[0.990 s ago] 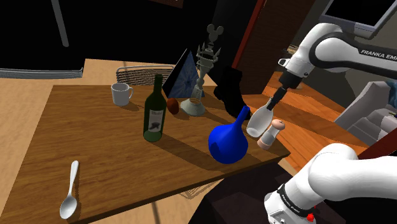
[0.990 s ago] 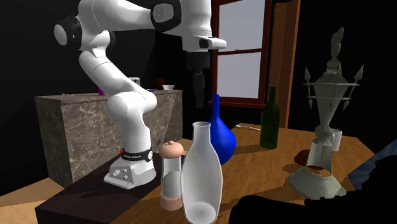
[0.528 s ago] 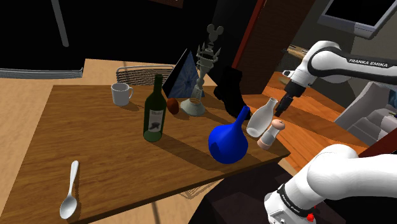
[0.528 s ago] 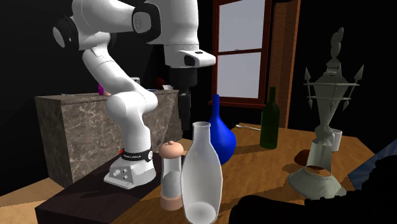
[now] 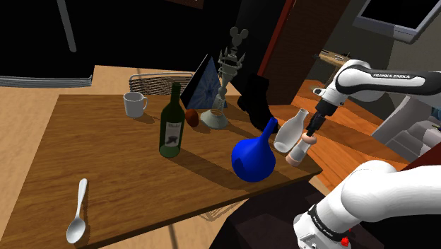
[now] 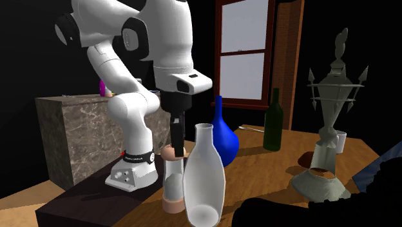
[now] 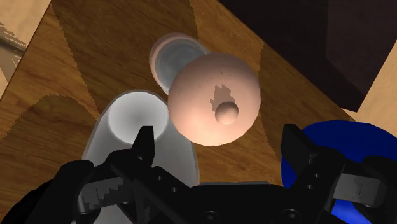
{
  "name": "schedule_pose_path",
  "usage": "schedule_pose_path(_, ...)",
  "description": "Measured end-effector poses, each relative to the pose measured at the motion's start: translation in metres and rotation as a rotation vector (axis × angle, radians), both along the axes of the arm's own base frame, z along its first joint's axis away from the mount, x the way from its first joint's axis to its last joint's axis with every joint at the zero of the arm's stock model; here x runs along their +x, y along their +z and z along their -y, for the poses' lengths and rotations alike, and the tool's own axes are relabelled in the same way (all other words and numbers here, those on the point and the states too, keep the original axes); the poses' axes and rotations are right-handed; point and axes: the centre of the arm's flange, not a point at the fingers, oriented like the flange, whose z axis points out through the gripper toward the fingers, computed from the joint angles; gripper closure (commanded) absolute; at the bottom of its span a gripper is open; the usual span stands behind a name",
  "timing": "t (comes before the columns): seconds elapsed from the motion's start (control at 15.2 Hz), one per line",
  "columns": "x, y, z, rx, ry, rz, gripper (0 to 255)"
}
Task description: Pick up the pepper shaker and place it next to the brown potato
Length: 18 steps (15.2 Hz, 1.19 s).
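- The wrist view looks straight down on the pepper shaker (image 7: 213, 98). It shows a rounded pale-pink cap with a small knob in the middle, and the rim of the foot peeps out beyond the cap.
- The second exterior view gives the shaker's side instead: a slim upright body with a pink head, a pink foot and a greyish middle.
- The gripper (image 7: 219, 145) is released. Its two black fingers stand wide apart, one on each side of the cap, and clasp nothing.
- In the second exterior view the gripper hangs straight above the shaker with its tips down at the cap.
- The shaker stands at the corner of the wooden table (image 5: 120, 170) nearest the robot's stand, close to the edge.
- A clear glass bottle (image 5: 290, 133) stands just beside the shaker, and a blue vase (image 5: 254, 157) stands near it along the same edge. In the wrist view one finger hangs over the bottle and the other over the vase, so the two crowd the shaker from both sides.
- The shoulder view takes in the brown potato (image 5: 191, 117). It lies toward the table's far edge, between a green wine bottle (image 5: 170, 124) and the foot of a tall grey ornament (image 5: 225, 78), well apart from the shaker.
- The vase and the glass bottle stand between the shaker and the potato.
- A white mug (image 5: 133, 104) sits near the table's far corner, and a spoon (image 5: 78, 212) lies near the front corner.
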Motion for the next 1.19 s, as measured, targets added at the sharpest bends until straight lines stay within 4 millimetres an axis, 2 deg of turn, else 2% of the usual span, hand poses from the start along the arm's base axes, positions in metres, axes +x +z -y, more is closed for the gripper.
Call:
schedule_pose_path(0.26,0.000,-0.020,-0.005,0.000,0.001,0.000,0)
schedule_pose_path(0.66,0.000,-0.024,-0.005,0.000,0.001,0.000,0)
schedule_pose_path(0.73,0.000,-0.024,-0.005,0.000,0.001,0.000,255)
schedule_pose_path(1.19,0.000,-0.024,-0.005,0.000,0.001,0.001,255)
